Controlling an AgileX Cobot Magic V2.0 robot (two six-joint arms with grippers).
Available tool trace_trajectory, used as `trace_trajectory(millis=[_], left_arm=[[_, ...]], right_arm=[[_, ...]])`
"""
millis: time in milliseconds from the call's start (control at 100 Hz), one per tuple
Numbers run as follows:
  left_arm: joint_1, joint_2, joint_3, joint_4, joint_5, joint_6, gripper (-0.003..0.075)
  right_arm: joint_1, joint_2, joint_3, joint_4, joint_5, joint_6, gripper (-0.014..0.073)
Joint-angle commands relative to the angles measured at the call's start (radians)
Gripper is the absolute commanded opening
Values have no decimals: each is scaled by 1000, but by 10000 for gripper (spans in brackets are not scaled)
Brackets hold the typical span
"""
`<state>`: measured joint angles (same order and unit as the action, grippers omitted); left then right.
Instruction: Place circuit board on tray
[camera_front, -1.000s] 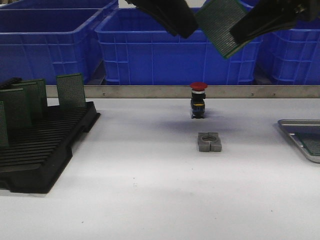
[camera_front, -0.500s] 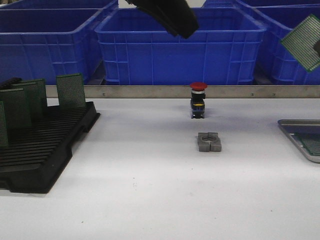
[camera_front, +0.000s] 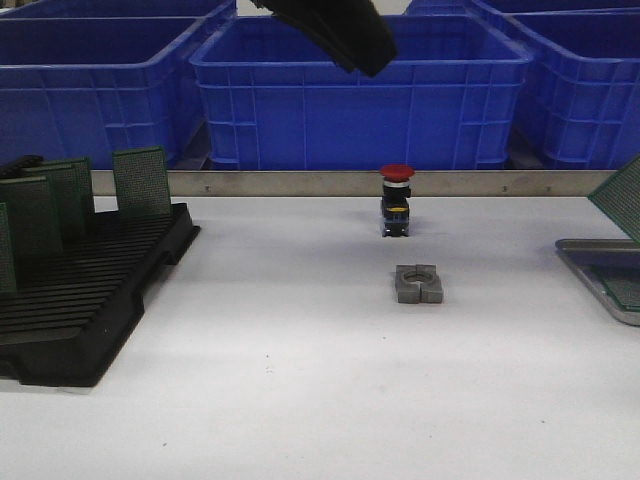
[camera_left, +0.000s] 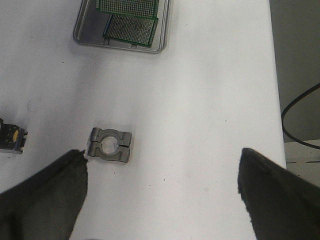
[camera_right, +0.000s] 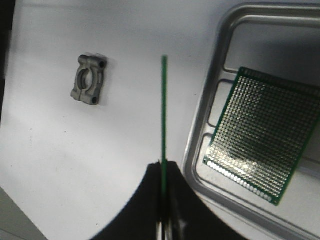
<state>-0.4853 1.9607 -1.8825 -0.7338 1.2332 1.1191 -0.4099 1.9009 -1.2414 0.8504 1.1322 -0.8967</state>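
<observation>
right gripper: clamped on circuit board, edge-on above tray rim | left gripper: fingers spread wide, holding nothing, above metal clamp block

You find no readable text, labels, brand names, numbers or signs in any view; the blue crates, circuit boards and red-capped push button show no legible markings.

Factory-style electronics workbench: blue plastic crates, black slotted board rack, red emergency-stop button.
</observation>
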Motion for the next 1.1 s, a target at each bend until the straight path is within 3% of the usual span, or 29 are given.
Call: trace_trajectory(millis=[0,850,940,1090], left_arm=[[-8,-53,-27,-60,35,-9,566],[-8,-53,-27,-60,35,-9,566],[-8,-53,-27,-60,35,-9,566],[-8,-53,-27,-60,35,-9,566]], right_arm=[[-8,-30,-19,39,0,-3,-67],[-8,31,-19,27,-66,-3,-64],[-8,31,-19,27,-68,-3,-25],[-8,31,-19,22,-72,-1,120]])
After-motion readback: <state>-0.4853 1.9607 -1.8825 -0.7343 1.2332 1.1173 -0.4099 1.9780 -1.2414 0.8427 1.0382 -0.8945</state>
